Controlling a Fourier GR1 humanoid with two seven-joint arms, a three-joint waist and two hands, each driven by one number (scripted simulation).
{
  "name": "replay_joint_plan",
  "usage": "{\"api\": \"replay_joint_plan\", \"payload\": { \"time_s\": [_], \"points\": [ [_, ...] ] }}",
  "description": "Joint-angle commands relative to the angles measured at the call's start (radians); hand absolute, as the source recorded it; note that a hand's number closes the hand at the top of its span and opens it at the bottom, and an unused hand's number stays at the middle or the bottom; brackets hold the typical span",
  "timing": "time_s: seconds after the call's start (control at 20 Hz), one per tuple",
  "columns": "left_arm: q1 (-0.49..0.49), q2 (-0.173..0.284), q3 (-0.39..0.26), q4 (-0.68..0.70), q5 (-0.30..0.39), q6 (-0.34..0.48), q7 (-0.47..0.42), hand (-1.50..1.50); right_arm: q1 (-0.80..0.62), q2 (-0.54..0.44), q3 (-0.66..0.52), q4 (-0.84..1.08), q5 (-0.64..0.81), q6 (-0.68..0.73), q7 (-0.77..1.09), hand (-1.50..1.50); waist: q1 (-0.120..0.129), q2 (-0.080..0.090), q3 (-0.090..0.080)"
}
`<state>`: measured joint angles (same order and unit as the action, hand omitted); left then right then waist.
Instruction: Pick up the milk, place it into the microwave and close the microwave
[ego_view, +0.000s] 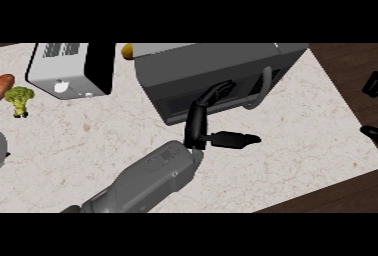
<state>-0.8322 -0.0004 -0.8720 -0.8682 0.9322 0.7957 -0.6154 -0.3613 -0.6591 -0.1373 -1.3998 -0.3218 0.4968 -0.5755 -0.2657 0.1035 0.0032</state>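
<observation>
The microwave sits at the surface's far edge, its door shut; the milk cannot be seen. The left hand presses straight fingers against the door, thumb out. Broccoli lies at the left edge.

The microwave stood at upper centre, a toaster to its left, broccoli at far left.

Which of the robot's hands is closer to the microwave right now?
Left. The left hand has its fingers against the microwave door; the right hand barely shows at the view's right edge, well away from it.
</observation>
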Motion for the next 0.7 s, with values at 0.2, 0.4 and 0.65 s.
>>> {"api": "replay_joint_plan", "payload": {
  "time_s": [0.2,0.4,0.65],
  "points": [
    [-0.069,0.0,0.054,0.076,0.05,0.011,-0.018,-1.5,-0.038,0.013,-0.001,0.078,-0.119,0.081,0.052,-1.5,-0.003,0.011,-0.004],
    [-0.088,0.0,0.056,0.085,0.067,0.009,-0.026,-1.5,-0.058,0.007,0.0,0.105,-0.148,0.106,0.074,-1.5,-0.001,0.013,-0.002],
    [-0.075,0.0,0.051,0.093,0.09,0.007,-0.049,-1.5,-0.079,-0.011,-0.016,0.146,-0.194,0.131,0.104,-1.5,-0.003,0.012,-0.002]
  ]
}}
